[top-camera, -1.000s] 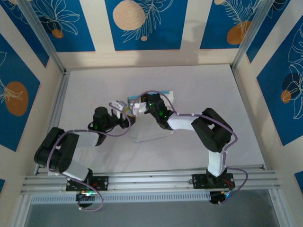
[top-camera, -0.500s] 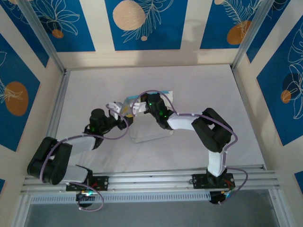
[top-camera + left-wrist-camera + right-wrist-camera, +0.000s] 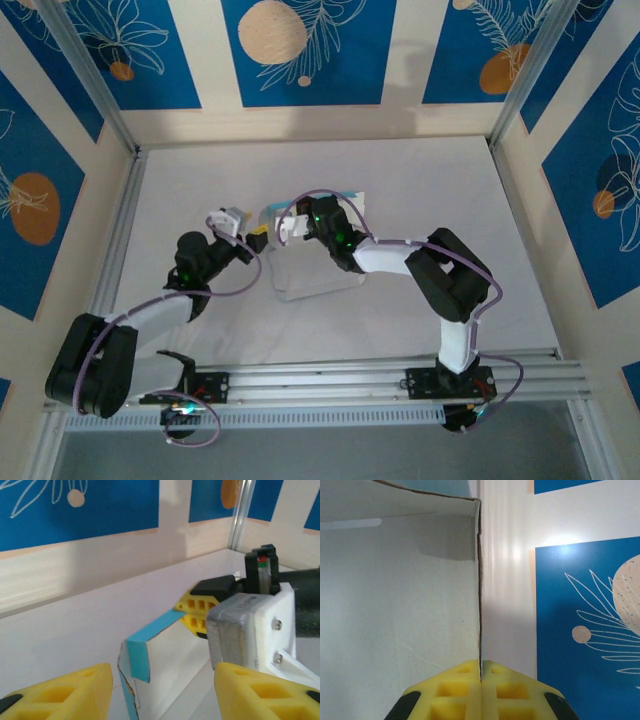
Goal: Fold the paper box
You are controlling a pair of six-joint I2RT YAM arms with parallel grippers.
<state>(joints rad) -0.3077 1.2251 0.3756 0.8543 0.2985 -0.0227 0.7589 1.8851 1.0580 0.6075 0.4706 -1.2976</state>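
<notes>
Top external view is showing me pinching the paper box [image 3: 315,280] with my right hand [image 3: 274,224] near the middle of the bench [image 3: 450,190], a little toward its left edge. The box's white sheet is lying flat on the bench on the near side of that hand. A thin light-blue edge is showing on the far side. My left hand [image 3: 250,230] is hovering just beside the box's left end, close to my right hand.

In the right wrist view, my right hand [image 3: 481,680] is pressing its two yellow fingers [image 3: 450,690] together. A raised edge of the paper box [image 3: 395,590] is running straight down into the seam between them. The card's white face is spreading to the left of that edge, and the blue-patterned wall [image 3: 580,630] is standing to the right.

In the left wrist view, I am holding my left hand [image 3: 160,692] with its fingers [image 3: 65,690] apart, gripping nothing. Ahead of them a flap of the paper box [image 3: 137,660] is standing up, a light-blue strip bent at a corner. My right hand [image 3: 195,614] is clamping the far end of that strip. The flap is sitting in the gap between my left fingers, with space on either side.
</notes>
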